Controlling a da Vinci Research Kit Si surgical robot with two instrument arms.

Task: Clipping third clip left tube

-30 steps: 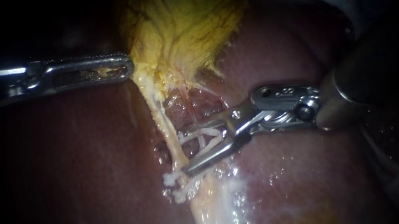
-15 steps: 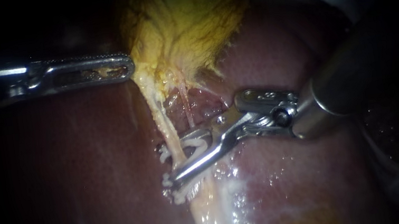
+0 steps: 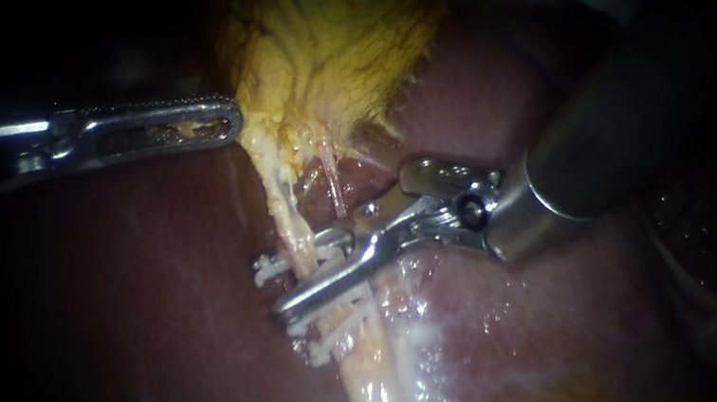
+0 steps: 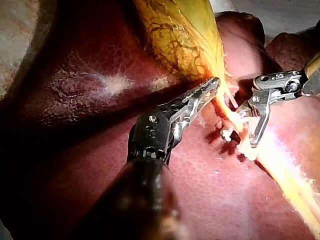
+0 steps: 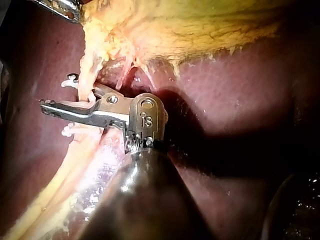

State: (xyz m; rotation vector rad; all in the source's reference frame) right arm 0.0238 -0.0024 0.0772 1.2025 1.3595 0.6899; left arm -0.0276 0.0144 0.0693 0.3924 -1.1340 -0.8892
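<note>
The pale left tube [image 3: 291, 226] runs down from the yellow gallbladder [image 3: 332, 32] over the liver [image 3: 136, 313]. My right instrument [image 3: 298, 276] comes in from the right. Its jaws stand apart and hold a white clip [image 3: 266, 269] between them, astride this tube. The clip's end shows past the tube's left side. Just below, white clips [image 3: 327, 335] sit on the same tube. My left instrument [image 3: 228, 119] is shut on the gallbladder's lower edge, as also seen in the left wrist view [image 4: 214, 84]. In the right wrist view, my right instrument [image 5: 70, 97] spans the tube [image 5: 85, 70].
A thin pink tube [image 3: 334, 186] runs down to the right of the left tube, above the right instrument's jaws. Wet pale tissue [image 3: 379, 390] trails down the liver below the clips. The right instrument's thick shaft [image 3: 583, 165] covers the liver at the right.
My right instrument has moved left and slightly up with the clip. Its jaws, which were just right of the left tube, now straddle it. The left instrument has stayed still.
</note>
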